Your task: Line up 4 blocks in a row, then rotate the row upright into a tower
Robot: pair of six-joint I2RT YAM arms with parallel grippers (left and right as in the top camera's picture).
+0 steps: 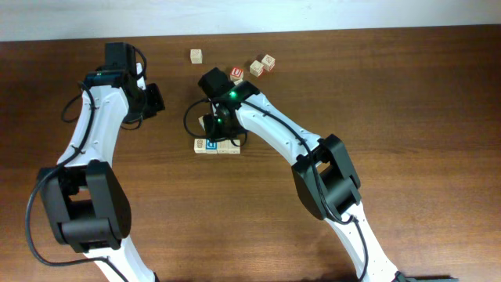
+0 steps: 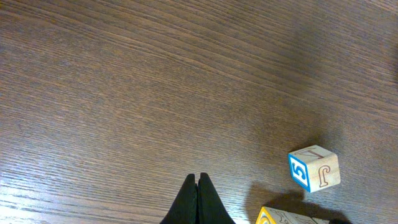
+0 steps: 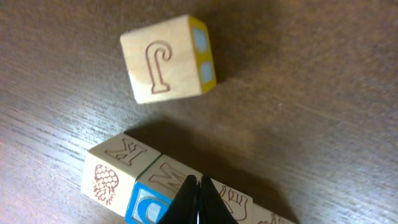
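Several wooden alphabet blocks lie in a tight row (image 1: 218, 146) at the table's middle. In the right wrist view the row shows a pale K block with a pineapple picture (image 3: 115, 163), a blue-faced M block (image 3: 149, 202) and another pale block (image 3: 239, 202). My right gripper (image 3: 199, 182) is shut and empty, its tips directly over the M block; from overhead it (image 1: 221, 133) sits just behind the row. A loose J block with a yellow face (image 3: 168, 59) lies apart beyond the row. My left gripper (image 2: 199, 178) is shut and empty over bare wood, left of the row (image 1: 159, 98).
Near the far edge lie spare cubes: a pale one (image 1: 196, 56), a red-faced one (image 1: 237, 73) and two more (image 1: 262, 65). The left wrist view shows a cube with a blue 5 face (image 2: 314, 169) and a yellow-edged cube (image 2: 280, 216) at the lower right.
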